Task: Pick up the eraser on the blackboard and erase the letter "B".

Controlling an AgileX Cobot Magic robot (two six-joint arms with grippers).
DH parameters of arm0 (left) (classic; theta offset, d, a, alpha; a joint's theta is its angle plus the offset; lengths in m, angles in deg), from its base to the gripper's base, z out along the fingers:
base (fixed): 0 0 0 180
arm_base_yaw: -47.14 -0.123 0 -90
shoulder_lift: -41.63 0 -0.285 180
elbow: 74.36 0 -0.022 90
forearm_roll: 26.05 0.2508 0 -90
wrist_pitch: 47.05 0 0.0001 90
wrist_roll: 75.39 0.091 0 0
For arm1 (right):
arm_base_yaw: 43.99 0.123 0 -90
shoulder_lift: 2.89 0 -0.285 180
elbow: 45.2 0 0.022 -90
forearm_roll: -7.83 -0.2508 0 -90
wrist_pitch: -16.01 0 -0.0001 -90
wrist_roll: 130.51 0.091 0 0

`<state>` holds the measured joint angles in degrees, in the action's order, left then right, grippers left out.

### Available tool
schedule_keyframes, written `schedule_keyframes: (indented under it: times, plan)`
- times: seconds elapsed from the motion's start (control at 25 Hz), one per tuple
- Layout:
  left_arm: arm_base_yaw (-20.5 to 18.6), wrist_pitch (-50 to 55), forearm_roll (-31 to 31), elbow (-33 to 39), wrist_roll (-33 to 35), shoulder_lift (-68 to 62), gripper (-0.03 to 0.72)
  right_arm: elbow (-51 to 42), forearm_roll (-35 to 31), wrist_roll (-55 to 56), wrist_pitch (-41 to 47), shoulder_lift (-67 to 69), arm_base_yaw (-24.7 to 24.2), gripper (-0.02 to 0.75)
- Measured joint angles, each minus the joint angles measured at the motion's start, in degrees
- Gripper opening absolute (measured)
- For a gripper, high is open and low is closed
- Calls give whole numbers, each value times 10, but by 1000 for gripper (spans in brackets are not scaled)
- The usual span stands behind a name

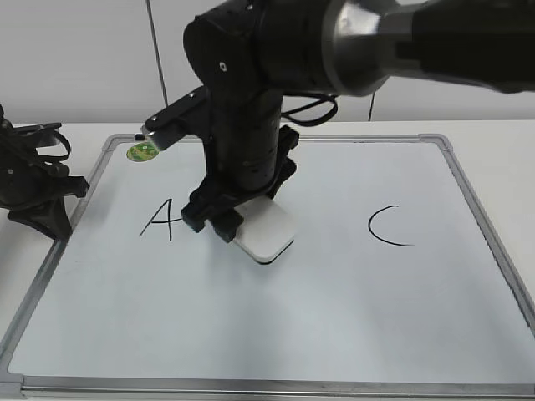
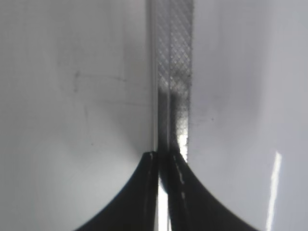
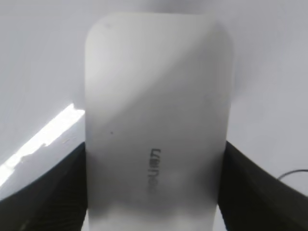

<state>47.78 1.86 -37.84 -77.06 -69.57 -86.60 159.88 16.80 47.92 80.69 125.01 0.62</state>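
The blackboard (image 1: 334, 317) is a white board with a silver frame that lies flat on the table. My right gripper (image 1: 224, 219) reaches across to the board's middle and is shut on the white eraser (image 1: 266, 231), which is held up above the board between the black "A" (image 1: 160, 219) and "C" (image 1: 386, 225). In the right wrist view the eraser (image 3: 156, 120) fills the space between the two fingers of the right gripper (image 3: 154, 163), grey lettering up. No letter "B" shows; the arm and the eraser cover that spot. My left gripper (image 1: 42, 196) is shut and empty at the board's left edge.
A small round green magnet (image 1: 142, 152) sits at the board's far left corner. The left wrist view shows the shut left gripper (image 2: 163, 156) right over the board's metal frame (image 2: 175, 57). White table surrounds the board, with a wall behind.
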Motion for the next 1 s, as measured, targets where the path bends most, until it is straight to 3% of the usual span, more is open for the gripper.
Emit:
schedule_keyframes:
  times: [0.28,0.68,1.0]
  plan:
    - [0,0,0,0,0,0,13,7,30,0,53,-15,-74,557]
    - [0,0,1,0,0,0,13,7,-12,0,56,-40,-255,557]
    - [0,0,1,0,0,0,13,-2,-40,0,57,-70,-345,557]
